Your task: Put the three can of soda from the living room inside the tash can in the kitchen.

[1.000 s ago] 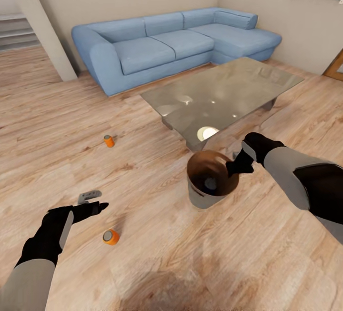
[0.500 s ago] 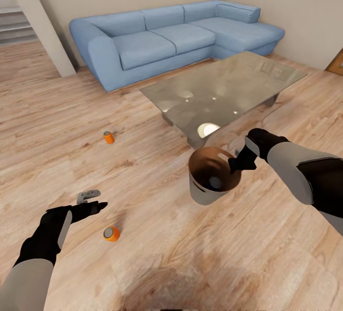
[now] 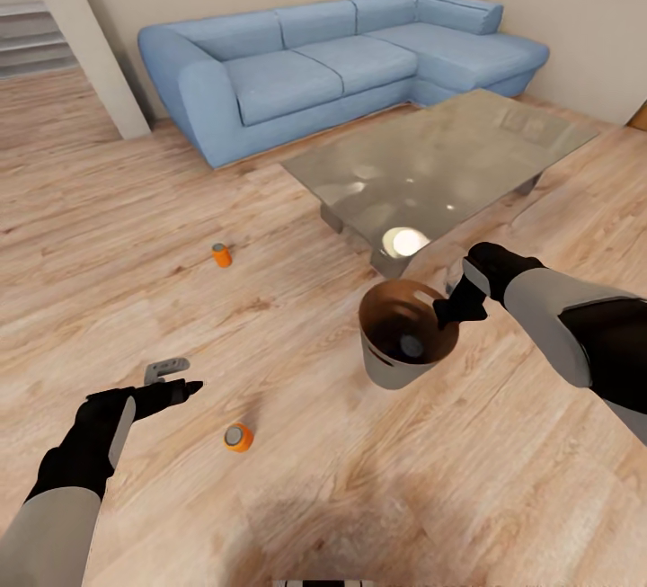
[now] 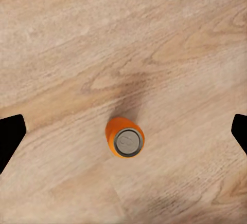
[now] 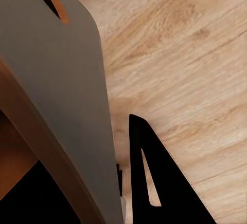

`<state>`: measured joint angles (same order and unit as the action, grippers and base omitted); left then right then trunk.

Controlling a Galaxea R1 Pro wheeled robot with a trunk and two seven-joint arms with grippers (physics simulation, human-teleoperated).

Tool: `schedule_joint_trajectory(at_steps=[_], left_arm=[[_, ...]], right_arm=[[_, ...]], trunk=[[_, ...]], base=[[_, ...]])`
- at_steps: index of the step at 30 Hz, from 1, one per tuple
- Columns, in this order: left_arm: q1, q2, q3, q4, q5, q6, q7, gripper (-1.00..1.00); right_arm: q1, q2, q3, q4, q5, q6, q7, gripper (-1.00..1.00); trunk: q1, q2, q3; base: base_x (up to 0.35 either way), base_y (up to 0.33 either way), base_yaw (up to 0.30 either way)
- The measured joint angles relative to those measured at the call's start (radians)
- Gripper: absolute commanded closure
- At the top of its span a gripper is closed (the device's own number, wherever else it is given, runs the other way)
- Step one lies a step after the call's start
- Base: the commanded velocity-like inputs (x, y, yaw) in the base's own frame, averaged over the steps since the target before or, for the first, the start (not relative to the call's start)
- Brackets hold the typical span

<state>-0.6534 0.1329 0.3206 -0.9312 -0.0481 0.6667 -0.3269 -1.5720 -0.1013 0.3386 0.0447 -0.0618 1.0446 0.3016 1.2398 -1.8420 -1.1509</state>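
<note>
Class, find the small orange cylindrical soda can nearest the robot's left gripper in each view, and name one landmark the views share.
Head view: orange can upright on the floor, lower left of centre.
Left wrist view: same can, near centre, seen from above.
Right wrist view: not in it.
Shared landmark: light wood floor.

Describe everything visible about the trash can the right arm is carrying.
The trash can is a small round bucket that tapers downward, pale grey outside and coppery brown inside, with a slot handle cut near its rim. It hangs tilted above the wood floor, beside the glass coffee table. The right claw pinches its rim, one finger on each side of the wall. A grey-topped round thing, likely a can, lies in its bottom.
</note>
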Motion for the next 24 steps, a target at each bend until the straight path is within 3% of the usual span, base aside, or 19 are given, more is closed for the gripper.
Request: schedule_joint_trajectory(at_steps=[7, 14, 19, 24], left_arm=[[0.001, -0.003, 0.000, -0.001, 0.001, 0.000, 0.000, -1.00], [0.001, -0.006, -0.001, 0.000, -0.003, -0.001, 0.002, -1.00], [0.001, -0.009, -0.004, -0.004, -0.007, 0.000, 0.009, -1.00], [0.000, -0.011, -0.004, -0.010, -0.008, 0.006, 0.012, -1.00]], right_arm=[[0.000, 0.001, -0.010, 0.000, -0.011, 0.001, 0.001, 1.00], [0.000, -0.002, 0.010, 0.001, 0.008, -0.001, -0.001, 1.00], [0.000, -0.002, -0.006, 0.001, -0.009, 0.001, 0.001, 1.00], [0.000, -0.002, 0.007, 0.002, 0.003, 0.000, 0.000, 1.00]], trunk=[[0.000, 0.000, -0.007], [0.000, 0.000, -0.011], [0.000, 0.000, -0.013], [0.000, 0.000, -0.015]], base=[[0.080, 0.143, 0.000], [0.215, -0.010, 0.000], [0.048, -0.002, 0.000], [0.008, 0.000, 0.000]])
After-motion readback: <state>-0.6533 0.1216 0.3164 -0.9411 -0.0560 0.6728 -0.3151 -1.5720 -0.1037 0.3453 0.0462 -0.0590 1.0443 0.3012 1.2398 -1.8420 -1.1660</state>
